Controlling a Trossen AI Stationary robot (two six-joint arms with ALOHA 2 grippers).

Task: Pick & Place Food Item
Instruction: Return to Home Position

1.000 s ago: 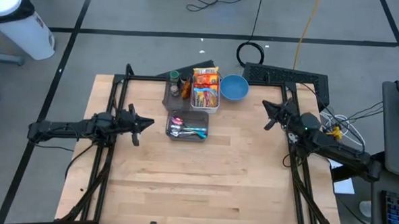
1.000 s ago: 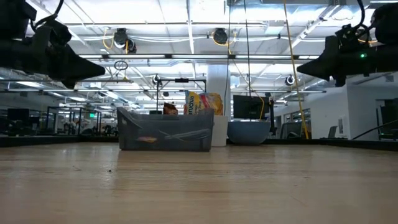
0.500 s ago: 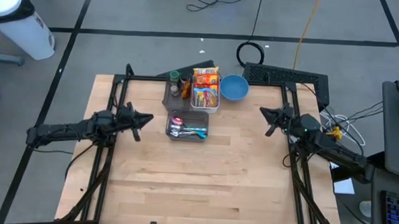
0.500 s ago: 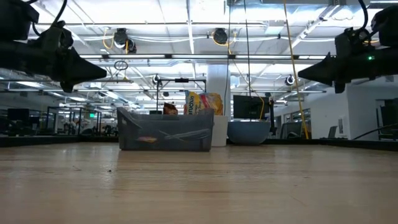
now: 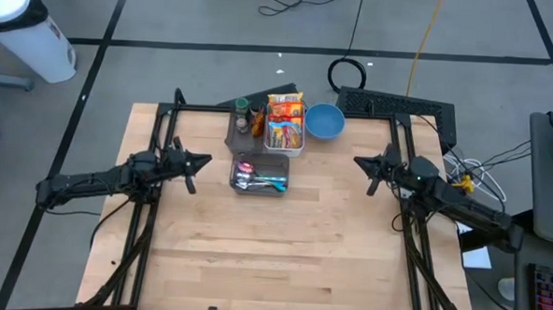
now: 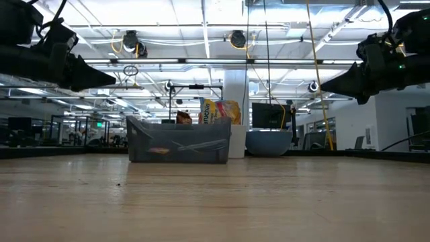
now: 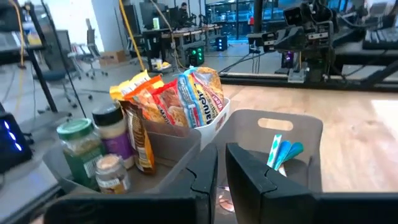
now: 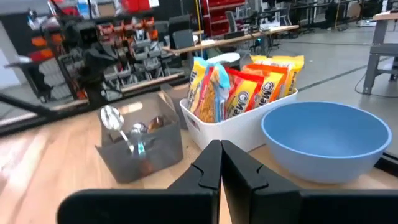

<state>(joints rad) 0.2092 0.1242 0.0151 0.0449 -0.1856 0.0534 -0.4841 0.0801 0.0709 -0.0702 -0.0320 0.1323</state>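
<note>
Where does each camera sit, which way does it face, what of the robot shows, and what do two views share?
High view: above the table, looking straight down; both arms, left gripper and right gripper.
Low view: at table-top height, looking level at the dark spoon bin; both grippers in upper corners.
Left wrist view: on left arm, facing the white bin; own fingers show.
Right wrist view: on right arm, facing the blue bowl; own fingers show.
Shared: both wrist views see the white bin.
</note>
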